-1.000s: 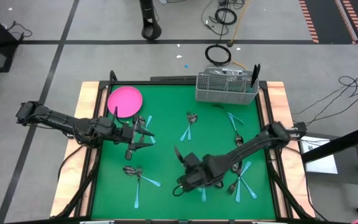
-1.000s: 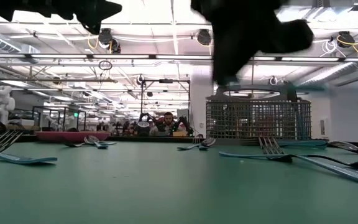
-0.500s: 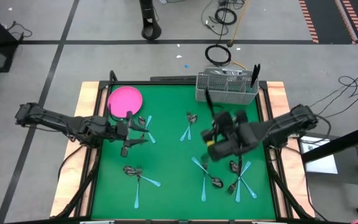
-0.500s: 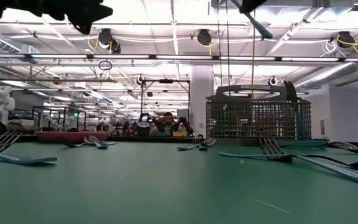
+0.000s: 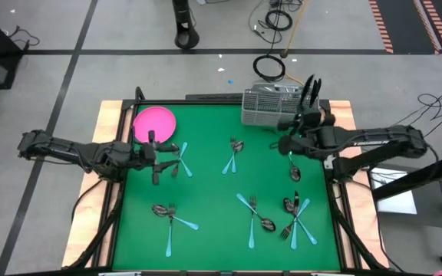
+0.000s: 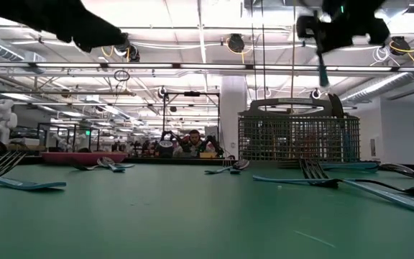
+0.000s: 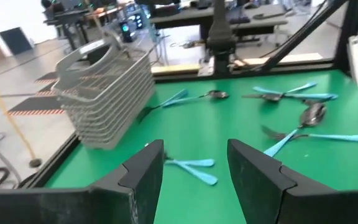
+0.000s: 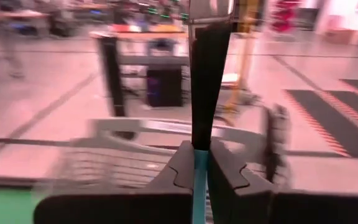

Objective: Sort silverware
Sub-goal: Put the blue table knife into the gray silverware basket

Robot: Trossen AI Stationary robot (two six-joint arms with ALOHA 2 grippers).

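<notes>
Silverware (image 5: 245, 205) lies scattered over the green table (image 5: 213, 192) in the high view: a cluster of blue-handled forks and spoons at the lower right of the mat, a fork and spoon pair at the lower left, another pair near the centre top, another just right of the pink plate (image 5: 154, 124) at the upper left. The wire-mesh caddy (image 5: 277, 107) stands at the upper right edge of the mat, with dark handles rising from its right end.

The right gripper (image 5: 301, 125) hangs above the table just below the caddy in the high view, at the upper right. Its fingers (image 8: 225, 180) are pressed together on a knife (image 8: 209, 74) with a light-blue handle and a dark blade; in the right wrist view the blade stands up from between the pads, with the caddy blurred behind it. In the low view the gripper sits at the top right, above the caddy, the blue handle pointing down.

The left gripper (image 5: 153, 157) hovers at the left of the mat, just below the plate, its fingers (image 7: 140, 174) spread apart with nothing between them
</notes>
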